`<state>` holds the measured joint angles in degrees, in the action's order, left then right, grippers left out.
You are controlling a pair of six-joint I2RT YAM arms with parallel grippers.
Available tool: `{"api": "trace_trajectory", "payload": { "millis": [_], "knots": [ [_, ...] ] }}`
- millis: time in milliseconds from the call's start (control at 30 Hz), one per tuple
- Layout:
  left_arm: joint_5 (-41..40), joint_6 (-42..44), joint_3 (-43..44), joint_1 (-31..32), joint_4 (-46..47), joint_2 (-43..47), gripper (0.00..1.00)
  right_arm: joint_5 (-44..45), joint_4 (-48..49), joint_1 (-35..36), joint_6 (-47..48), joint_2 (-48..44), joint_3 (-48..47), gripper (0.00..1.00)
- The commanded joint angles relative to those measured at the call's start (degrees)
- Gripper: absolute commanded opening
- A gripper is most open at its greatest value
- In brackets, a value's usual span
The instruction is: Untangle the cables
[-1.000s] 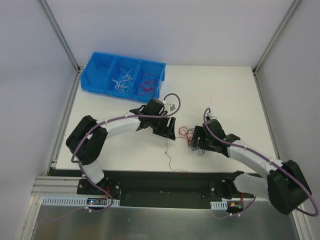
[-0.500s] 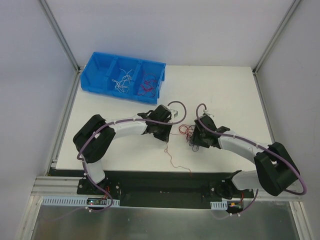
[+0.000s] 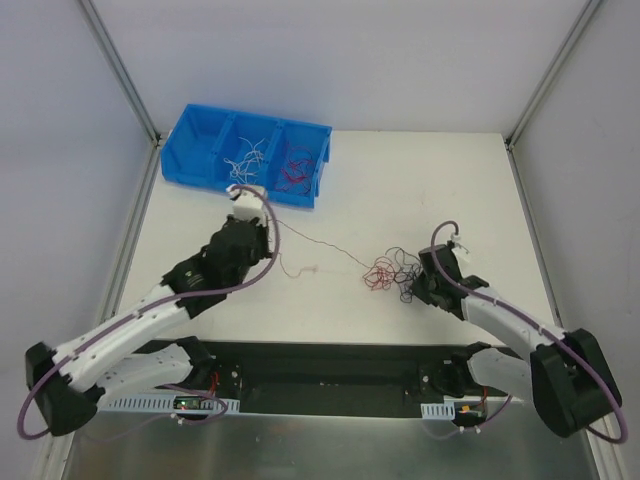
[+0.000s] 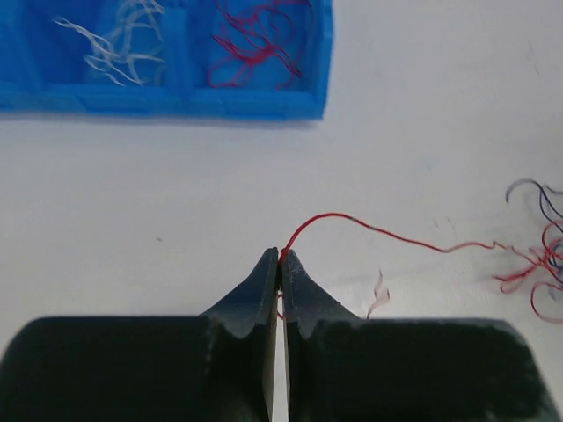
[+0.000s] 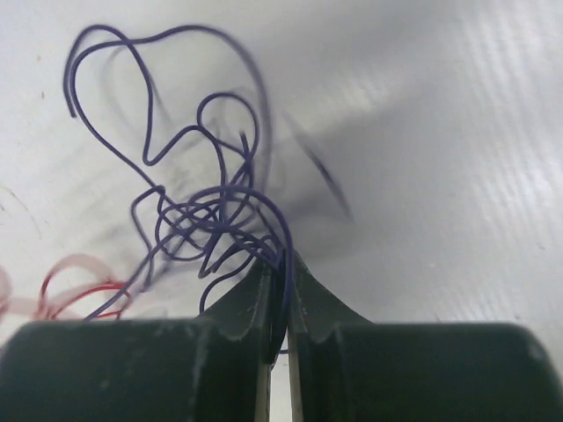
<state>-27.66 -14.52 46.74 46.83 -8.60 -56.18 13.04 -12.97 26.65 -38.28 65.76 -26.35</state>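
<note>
Red hair-thin wire (image 4: 327,215) pinched between closed left gripper (image 4: 280,257) tips, tail hidden behind fingers (image 4: 251,294). Right gripper (image 5: 280,264) clamps dark purple curly wire tangle (image 5: 211,220); blurred red loops (image 5: 79,294) left of fingers.

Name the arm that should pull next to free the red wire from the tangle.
Left. The left gripper is shut on the red wire, which stretches across to the tangle, so it likely need only draw away. The right gripper pinches the purple wires there, better placed to anchor.
</note>
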Motion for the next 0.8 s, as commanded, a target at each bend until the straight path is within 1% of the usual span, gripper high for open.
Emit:
{"api": "trace_trajectory", "payload": {
  "millis": [0, 133, 267, 333, 400, 433, 500, 533, 667, 733, 767],
  "knots": [
    [-18.37, 8.09, -2.44, -0.16, -0.01, 13.7, 0.0, 4.09, 0.14, -2.66, -7.32, -8.78, 7.26, 0.05],
    [-23.83, 13.99, -0.34, -0.33, -0.01, 22.42, 0.0, 7.35, 0.31, -2.75, -10.58, -17.31, 11.75, 0.02],
    [-27.35, 19.7, 3.43, -0.25, 0.08, 25.86, 0.0, 8.76, 0.66, -2.92, -11.82, -22.42, 14.39, 0.01],
    [-25.35, 20.76, 4.67, -0.33, -0.1, 26.21, 0.0, 7.45, 3.47, -2.92, -9.72, -22.43, 14.92, 0.01],
    [-22.88, 20.42, 6.25, -0.25, -1.67, 25.6, 0.0, 7.53, 3.13, -3.1, -8.57, -21.29, 13.79, 0.01],
    [-23.4, 21.02, 7.21, -0.25, -1.86, 25.16, 0.0, 7.53, 2.69, -3.36, -8.39, -20.76, 13.43, 0.01],
    [-27.43, 25.31, 10.54, -0.33, -1.68, 24.37, 0.0, 7.27, 1.9, -4.59, -8.12, -20.67, 12.99, 0.01],
    [-29.36, 28.9, 11.78, -0.33, -0.2, 24.11, 0.0, 7.27, 1.46, -5.12, -8.38, -20.93, 12.99, 0.01],
    [-29.99, 53.14, 13.72, -0.42, 14.63, 22.36, 0.0, 9.72, 0.5, -7.75, -6.81, -22.51, 11.5, 0.01],
    [-32.27, 63.16, 14.78, -0.51, 22.18, 20.33, 0.0, 11.04, -0.38, -11.43, -5.06, -22.34, 9.4, 0.01],
    [-32.8, 65.04, 14.87, -0.68, 24.75, 19.8, 0.0, 10.7, -0.47, -13.71, -3.66, -21.73, 8.34, 0.01]
  ]
}}
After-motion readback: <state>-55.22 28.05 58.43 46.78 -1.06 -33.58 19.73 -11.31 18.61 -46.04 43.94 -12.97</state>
